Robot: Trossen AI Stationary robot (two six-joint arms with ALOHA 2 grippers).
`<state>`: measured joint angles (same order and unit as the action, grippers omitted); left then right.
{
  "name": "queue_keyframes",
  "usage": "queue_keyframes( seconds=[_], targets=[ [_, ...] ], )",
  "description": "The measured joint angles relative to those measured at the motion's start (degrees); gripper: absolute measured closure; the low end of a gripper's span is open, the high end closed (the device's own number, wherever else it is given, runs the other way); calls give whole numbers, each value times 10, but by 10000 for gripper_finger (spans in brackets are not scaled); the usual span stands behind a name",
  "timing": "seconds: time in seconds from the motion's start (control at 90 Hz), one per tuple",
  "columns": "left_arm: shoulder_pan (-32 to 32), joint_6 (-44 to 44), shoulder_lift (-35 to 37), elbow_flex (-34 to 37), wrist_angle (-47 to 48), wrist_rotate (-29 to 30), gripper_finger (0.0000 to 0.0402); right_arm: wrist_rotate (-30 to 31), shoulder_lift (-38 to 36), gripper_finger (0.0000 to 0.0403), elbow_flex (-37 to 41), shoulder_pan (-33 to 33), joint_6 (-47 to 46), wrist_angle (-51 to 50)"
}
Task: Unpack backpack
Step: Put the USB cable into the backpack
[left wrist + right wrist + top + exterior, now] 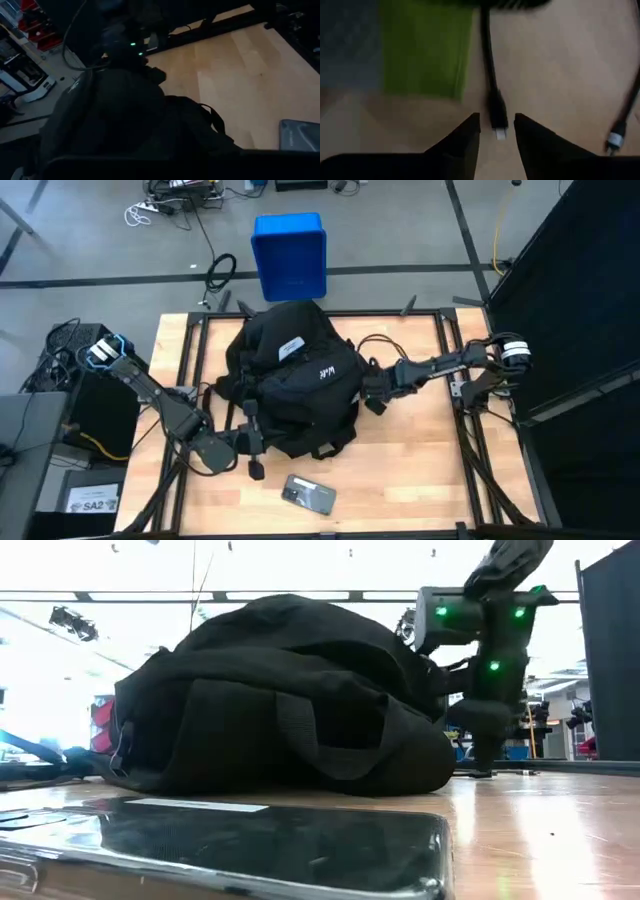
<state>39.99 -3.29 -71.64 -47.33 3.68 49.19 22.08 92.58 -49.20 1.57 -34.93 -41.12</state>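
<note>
A flat dark phone-like slab [250,845] is lying closest to the low camera, on the wooden table [420,470] just in front of the backpack [295,380]. The backpack is slumping on its side in the middle of the table, its white label [291,347] facing up, with a blue box [290,255] sitting on the floor behind it.

The right gripper [496,126] is hanging low just beside the backpack's right flank, its fingers [465,135] standing a little apart around the plug end of a black cable [492,95] that is trailing out past a patch of yellow-green lining [425,50]; the plug is lying between them, not yet pinched.

The left gripper [243,442] is sitting against the backpack's front-left corner among the straps; I cannot tell its opening.

The step in hand seems to be drawing the cable out. Next, the right fingers need closing on the plug, then pulling away from the backpack.
</note>
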Motion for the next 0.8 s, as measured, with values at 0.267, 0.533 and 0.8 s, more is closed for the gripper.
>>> queue_keyframes(
  seconds=[0.267,0.533,0.8],
  targets=[
    [0,-5,0,0,5,-1,402,-91,0,240,13,58,66,58],
    [0,-15,0,0,10,-14,402,-119,-5,235,62,94,68,99],
    [0,-15,0,0,10,-14,402,-123,-2,381,58,75,81,119]
  ],
)
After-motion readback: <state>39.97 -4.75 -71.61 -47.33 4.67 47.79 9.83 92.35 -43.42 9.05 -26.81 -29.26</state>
